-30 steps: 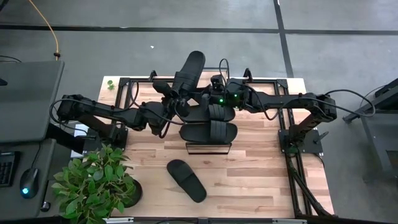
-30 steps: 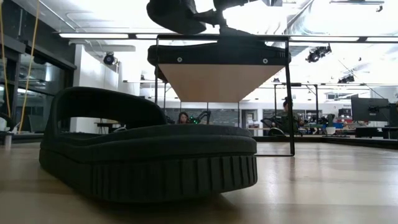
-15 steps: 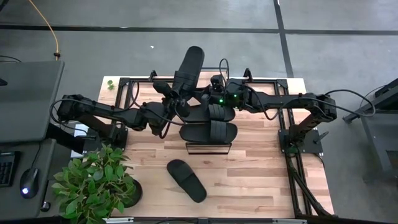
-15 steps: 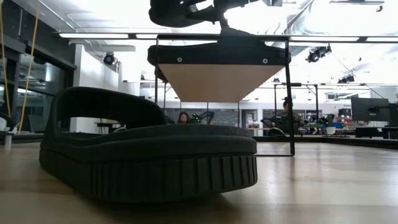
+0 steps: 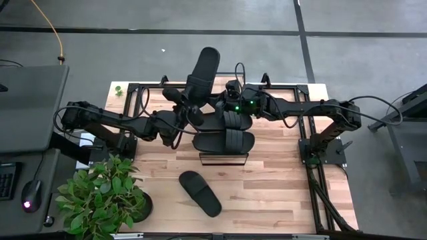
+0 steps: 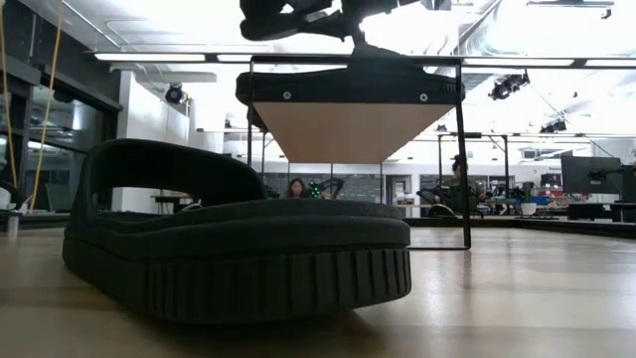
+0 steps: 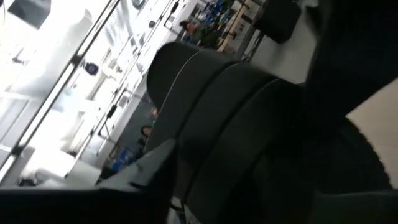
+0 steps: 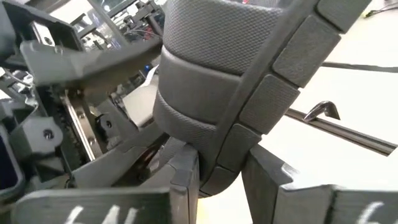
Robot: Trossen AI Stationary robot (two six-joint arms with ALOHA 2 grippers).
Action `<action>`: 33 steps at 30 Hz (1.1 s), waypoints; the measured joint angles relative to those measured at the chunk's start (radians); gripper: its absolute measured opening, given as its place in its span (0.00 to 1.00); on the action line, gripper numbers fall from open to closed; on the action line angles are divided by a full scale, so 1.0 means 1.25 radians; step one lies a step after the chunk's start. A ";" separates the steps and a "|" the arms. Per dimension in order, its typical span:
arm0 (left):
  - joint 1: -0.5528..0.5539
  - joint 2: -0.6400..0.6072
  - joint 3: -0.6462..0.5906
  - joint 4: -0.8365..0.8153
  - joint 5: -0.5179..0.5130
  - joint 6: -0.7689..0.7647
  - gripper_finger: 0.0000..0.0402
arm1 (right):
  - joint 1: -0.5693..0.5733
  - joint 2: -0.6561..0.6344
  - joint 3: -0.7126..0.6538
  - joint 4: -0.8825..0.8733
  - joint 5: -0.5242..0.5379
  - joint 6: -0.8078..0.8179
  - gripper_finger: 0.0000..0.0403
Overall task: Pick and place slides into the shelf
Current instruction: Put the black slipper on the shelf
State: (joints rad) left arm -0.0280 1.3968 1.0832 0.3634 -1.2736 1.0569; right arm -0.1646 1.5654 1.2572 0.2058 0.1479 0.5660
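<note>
I see a plain black slip-on slide [image 5: 202,72] held up above the back edge of the butcher-block table [image 5: 280,180], its heel past that edge. Right gripper [image 8: 219,163] pinches the slide's sole edge between its dark fingers [image 8: 183,171]. Left gripper [image 5: 189,113] sits just beside it at the slide's toe end; I cannot tell from here whether its fingers grip or stand apart. Two more black slides [image 5: 225,141] lie on the narrow wood-topped shelf [image 5: 223,157]. A fourth slide [image 5: 200,193] lies on the table near the green potted plant [image 5: 103,197].
</note>
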 joint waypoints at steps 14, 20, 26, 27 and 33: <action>-0.042 0.000 0.000 -0.019 -0.109 -0.014 0.75 | -0.082 0.000 0.000 -0.055 -0.100 -0.034 0.18; -0.053 -0.004 0.000 -0.054 -0.133 -0.020 0.68 | -0.140 -0.032 0.000 -0.129 -0.233 -0.024 0.18; -0.051 -0.047 0.000 -0.207 -0.020 -0.193 0.63 | -0.167 -0.119 0.000 -0.273 -0.268 -0.090 0.18; -0.051 -0.059 0.000 -0.244 0.020 -0.239 0.62 | -0.169 -0.136 0.000 -0.300 -0.268 -0.101 0.18; -0.017 -0.114 0.000 -0.440 0.277 -0.442 0.59 | -0.173 -0.216 0.000 -0.413 -0.302 -0.132 0.18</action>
State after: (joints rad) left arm -0.0492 1.2543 1.0836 -0.1872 -0.9278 0.5042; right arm -0.3808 1.2952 1.2572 -0.3104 -0.2297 0.4007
